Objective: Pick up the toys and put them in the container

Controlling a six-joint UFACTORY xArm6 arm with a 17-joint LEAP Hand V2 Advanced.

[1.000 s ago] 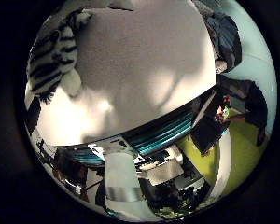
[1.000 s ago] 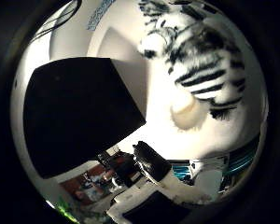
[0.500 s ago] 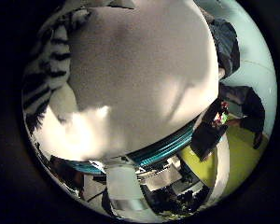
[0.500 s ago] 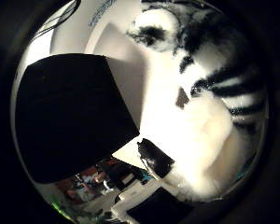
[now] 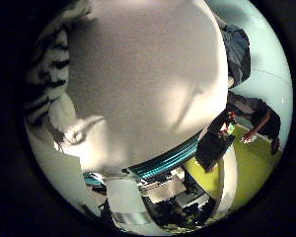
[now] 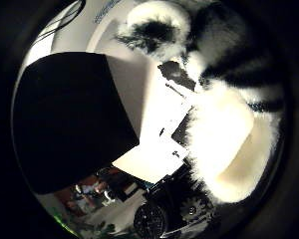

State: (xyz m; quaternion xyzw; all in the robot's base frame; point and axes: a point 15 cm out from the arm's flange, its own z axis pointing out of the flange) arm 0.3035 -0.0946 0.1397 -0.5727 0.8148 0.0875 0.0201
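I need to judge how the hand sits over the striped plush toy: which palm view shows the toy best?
The thumb side view: the striped plush toy fills much of it, fur and black stripes plain, lying close beside the black container. The little finger side view catches only its striped edge.

Lighting: we log strong light on the white table (image 5: 153, 74), with soft grey shadow streaks crossing it. Glare: the striped plush toy (image 6: 229, 144) burns out to plain white along its pale fur in the thumb side view. Dark areas: the black container (image 6: 65, 124) shows no inner detail. Distortion: both views bend heavily toward a black circular border. Focus: we find the nearby toy fur soft and blurred.
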